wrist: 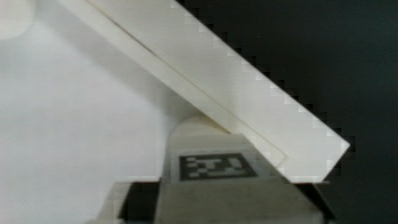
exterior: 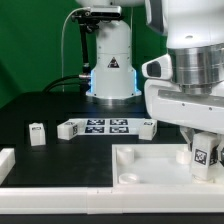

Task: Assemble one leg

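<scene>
Because my fingers [wrist: 146, 205] are clamped on the flat sides of the leg [exterior: 203, 155], just above a corner of the square panel [exterior: 150, 170], I judge it light, stiff, smooth plastic, apt to slip.

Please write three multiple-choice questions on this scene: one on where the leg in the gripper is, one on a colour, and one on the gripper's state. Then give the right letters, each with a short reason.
1. Where is the held leg?
A. At a corner of the square panel
B. On the marker board
C. Beside the robot's base

2. What colour is the table?
A. Red
B. Black
C. White

3. How is the gripper?
A. Open and empty
B. Out of view
C. Shut on the held leg

Answers:
1 A: the held leg hangs at the panel's corner at the exterior view's right.
2 B: the surface is black around the white parts.
3 C: the wrist view shows the tagged leg between the fingers.
</scene>
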{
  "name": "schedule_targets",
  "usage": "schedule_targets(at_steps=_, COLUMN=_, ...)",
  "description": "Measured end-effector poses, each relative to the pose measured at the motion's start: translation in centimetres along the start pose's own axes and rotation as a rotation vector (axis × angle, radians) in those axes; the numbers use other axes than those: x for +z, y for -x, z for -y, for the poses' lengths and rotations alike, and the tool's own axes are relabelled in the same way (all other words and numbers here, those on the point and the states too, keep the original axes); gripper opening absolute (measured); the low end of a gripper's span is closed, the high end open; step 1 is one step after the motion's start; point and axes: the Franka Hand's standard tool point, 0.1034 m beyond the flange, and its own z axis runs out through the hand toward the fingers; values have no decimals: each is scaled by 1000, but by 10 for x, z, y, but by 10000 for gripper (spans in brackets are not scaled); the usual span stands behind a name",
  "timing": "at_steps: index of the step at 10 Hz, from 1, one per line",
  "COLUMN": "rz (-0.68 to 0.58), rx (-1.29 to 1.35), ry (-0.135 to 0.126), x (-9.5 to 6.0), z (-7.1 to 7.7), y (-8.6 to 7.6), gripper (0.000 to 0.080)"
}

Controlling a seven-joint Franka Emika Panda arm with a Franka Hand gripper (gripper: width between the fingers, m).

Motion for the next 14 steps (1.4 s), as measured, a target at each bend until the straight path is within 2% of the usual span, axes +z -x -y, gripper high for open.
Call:
schedule_targets(at_steps=2, rz=6, rx=68, ry=-5, x=0, z=1, y=1, gripper=309)
schedule_targets(at_steps=3, rz=5, rx=-3, ry=-6, x=0, z=1, y=1, gripper=309)
schedule_targets(at_steps=4, rz=3, rx=-48, ry=-10, x=0, z=2, y=2, gripper=484)
schedule_targets(at_steps=5, rz=-1, rx=-176, ry=-1, x=-1, z=3, y=3, gripper=612)
schedule_targets(at_steps=8, rz=-9, rx=-594, ry=6, x=-2, z=5, y=5, gripper=647)
schedule_targets(at_steps=12, rz=-13, rx=-1174, ry=16, x=5, z=-4, y=-8, gripper=649)
schedule_targets(at_steps=14, rz=-20, rx=-1340, ry=19, x=6, z=-5, y=-10, gripper=649)
